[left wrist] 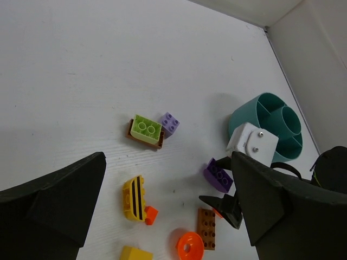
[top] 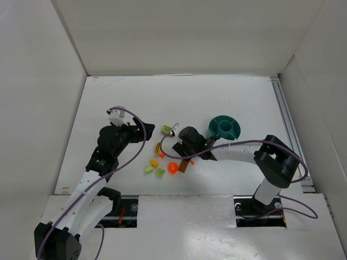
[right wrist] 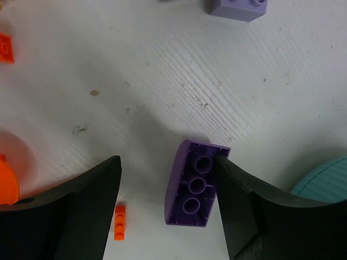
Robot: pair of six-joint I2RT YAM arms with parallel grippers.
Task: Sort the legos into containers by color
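Observation:
A dark purple curved brick [right wrist: 196,187] lies underside up on the table between the fingers of my right gripper [right wrist: 168,162]. The right finger touches its edge and the left finger stands well clear, so the gripper is open. The left wrist view shows the same brick [left wrist: 218,175] just in front of the teal divided bowl [left wrist: 271,127]. My left gripper [left wrist: 168,162] hangs open above the table with nothing in it. Other legos lie loose: a lime brick on brown [left wrist: 145,130], a lavender brick [left wrist: 169,123], a yellow striped piece [left wrist: 134,197], a round orange piece [left wrist: 190,246] and a brown plate [left wrist: 206,228].
The teal bowl [top: 224,127] stands to the right of my right gripper [top: 181,145]. Two lime bricks [top: 160,173] and a yellow one [top: 154,163] lie near the front. A tiny orange plate [right wrist: 120,222] lies beside the purple brick. White walls enclose the table.

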